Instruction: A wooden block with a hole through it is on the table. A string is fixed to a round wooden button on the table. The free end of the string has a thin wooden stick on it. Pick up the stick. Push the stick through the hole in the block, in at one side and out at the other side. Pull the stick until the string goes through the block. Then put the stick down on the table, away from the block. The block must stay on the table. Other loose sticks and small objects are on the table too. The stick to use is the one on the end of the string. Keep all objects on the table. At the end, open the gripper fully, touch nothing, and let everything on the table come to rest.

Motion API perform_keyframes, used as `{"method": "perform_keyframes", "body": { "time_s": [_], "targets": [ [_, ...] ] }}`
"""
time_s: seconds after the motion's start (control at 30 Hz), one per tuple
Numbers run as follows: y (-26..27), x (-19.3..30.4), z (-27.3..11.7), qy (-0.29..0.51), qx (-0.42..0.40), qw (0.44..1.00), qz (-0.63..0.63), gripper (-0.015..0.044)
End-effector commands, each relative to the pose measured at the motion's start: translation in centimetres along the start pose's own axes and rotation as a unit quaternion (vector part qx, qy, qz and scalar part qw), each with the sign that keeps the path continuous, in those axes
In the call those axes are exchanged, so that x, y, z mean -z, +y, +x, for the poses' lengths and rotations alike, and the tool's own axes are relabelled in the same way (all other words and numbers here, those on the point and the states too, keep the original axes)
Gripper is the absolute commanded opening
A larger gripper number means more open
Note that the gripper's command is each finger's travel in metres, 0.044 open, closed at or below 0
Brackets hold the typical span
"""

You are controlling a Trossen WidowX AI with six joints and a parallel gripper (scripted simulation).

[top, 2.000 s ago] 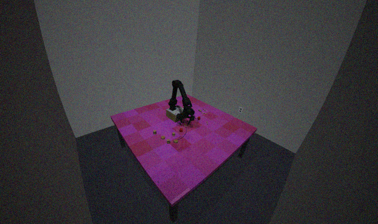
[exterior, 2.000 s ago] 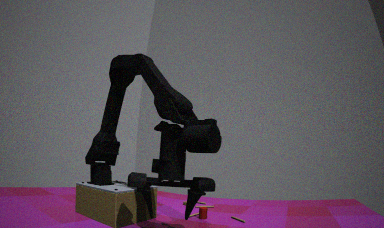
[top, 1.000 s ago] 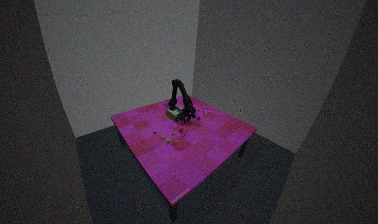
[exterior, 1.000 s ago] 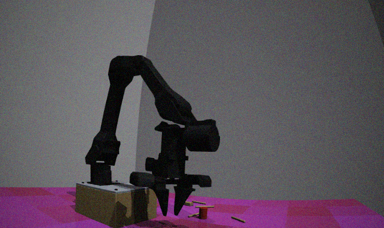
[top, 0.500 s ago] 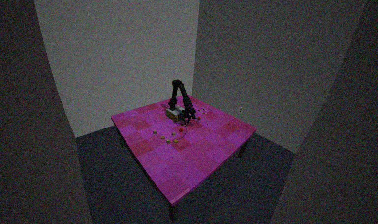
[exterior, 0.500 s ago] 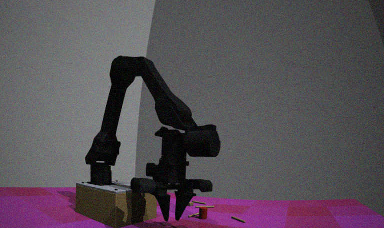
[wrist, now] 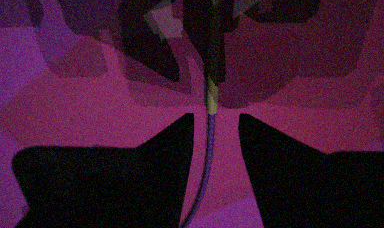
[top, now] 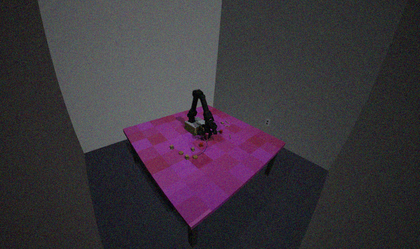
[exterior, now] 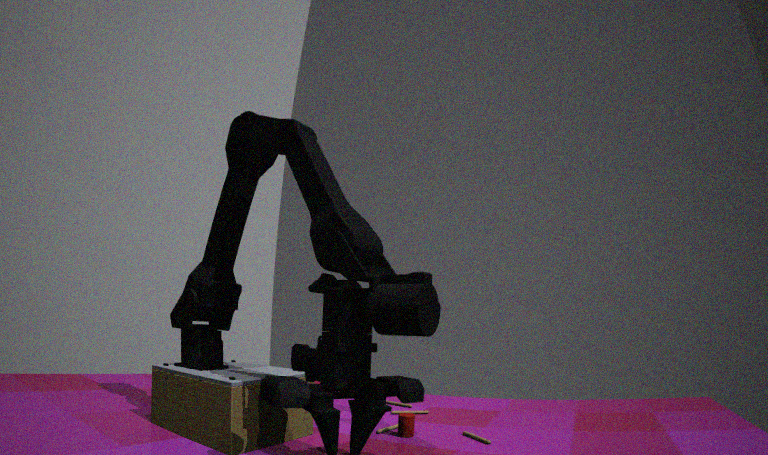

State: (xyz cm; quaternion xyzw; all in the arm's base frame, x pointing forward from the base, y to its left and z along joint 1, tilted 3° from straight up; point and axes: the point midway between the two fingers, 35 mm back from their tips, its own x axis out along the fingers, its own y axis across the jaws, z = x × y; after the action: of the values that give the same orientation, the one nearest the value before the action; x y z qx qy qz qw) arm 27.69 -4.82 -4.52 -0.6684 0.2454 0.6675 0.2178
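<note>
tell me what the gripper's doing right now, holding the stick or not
Gripper: partly open, holding nothing; the string and its stick show between the jaws, with gaps on both sides.

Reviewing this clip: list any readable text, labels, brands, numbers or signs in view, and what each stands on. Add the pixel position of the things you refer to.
No readable text, brand, number or sign in any view.
Arm base box (top: pixel 191 128) (exterior: pixel 192 408): no lettering visible.
Arm (top: pixel 194 105) (exterior: pixel 226 218): a small pale bar low on it in the exterior view; no letters can be made out.
Wall outlet (top: pixel 267 121): small dark marks, too small to read.
</note>
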Motion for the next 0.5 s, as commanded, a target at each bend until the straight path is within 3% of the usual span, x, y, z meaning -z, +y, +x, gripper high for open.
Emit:
{"method": "perform_keyframes", "body": {
  "time_s": [0.0,0.47],
  "targets": [
    [0.1,-0.2,0.9,-0.005,-0.001,1.0,-0.002,0.012],
    [0.2,-0.4,2.3,-0.005,-0.001,1.0,-0.002,0.012]
  ]
}}
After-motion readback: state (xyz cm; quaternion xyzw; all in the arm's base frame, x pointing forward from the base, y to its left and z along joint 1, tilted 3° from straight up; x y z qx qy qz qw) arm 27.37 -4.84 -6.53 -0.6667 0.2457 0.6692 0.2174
